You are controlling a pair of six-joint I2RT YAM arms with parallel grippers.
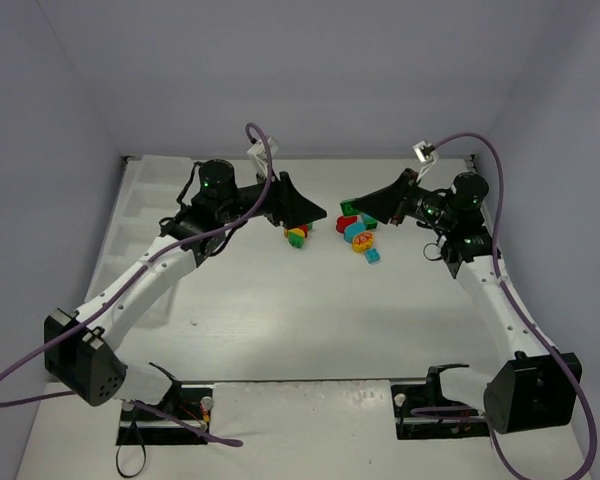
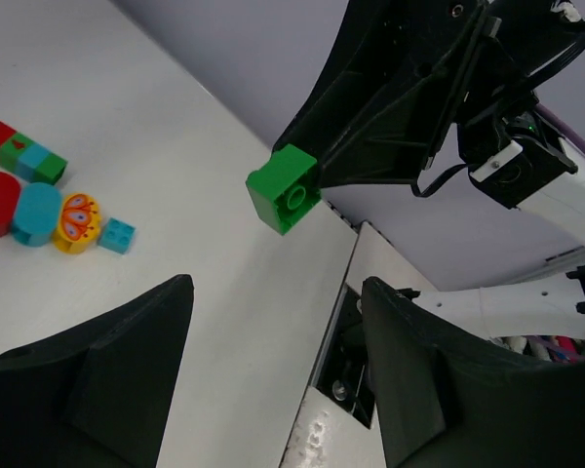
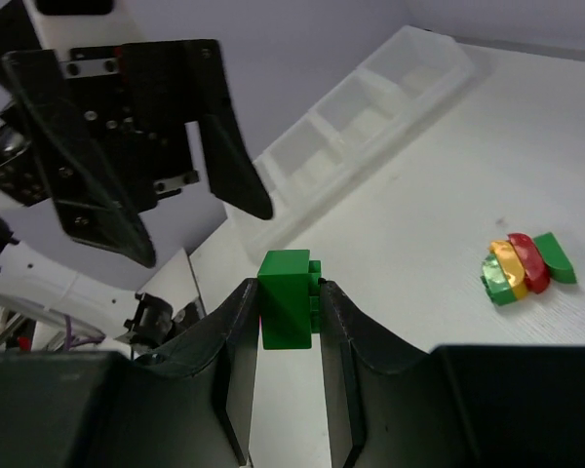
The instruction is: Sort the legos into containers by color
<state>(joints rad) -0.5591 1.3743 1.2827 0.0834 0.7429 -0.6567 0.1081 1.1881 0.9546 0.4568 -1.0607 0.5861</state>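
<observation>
Two arms meet over the middle of the surface, and most of what could go wrong lies in the gap between them. At the 9 o'clock edge, seen from above, sits the tray of containers, well apart from every brick. Any brick therefore faces a long carry across and could slip out on the way. The left jaws stand apart with nothing in them, pointing toward 3 o'clock. Just at their 6 o'clock lies a green, yellow and red clump, which a low sweep could knock aside. At 3 o'clock of the clump, a loose group of legos in red, teal and orange rests on the surface. The right jaws are clamped on a green brick, held clear of the surface and facing the left jaws. If a handover is meant, most of the small brick stands free to take, but the two sets of jaws could collide or drop it among the loose group. From above the tray is pale against the surface, and I cannot tell whether its compartments hold anything. The left jaws cover part of the clump there, so how many bricks it joins is unclear. The right jaws hardly hide the green brick in that same view.
</observation>
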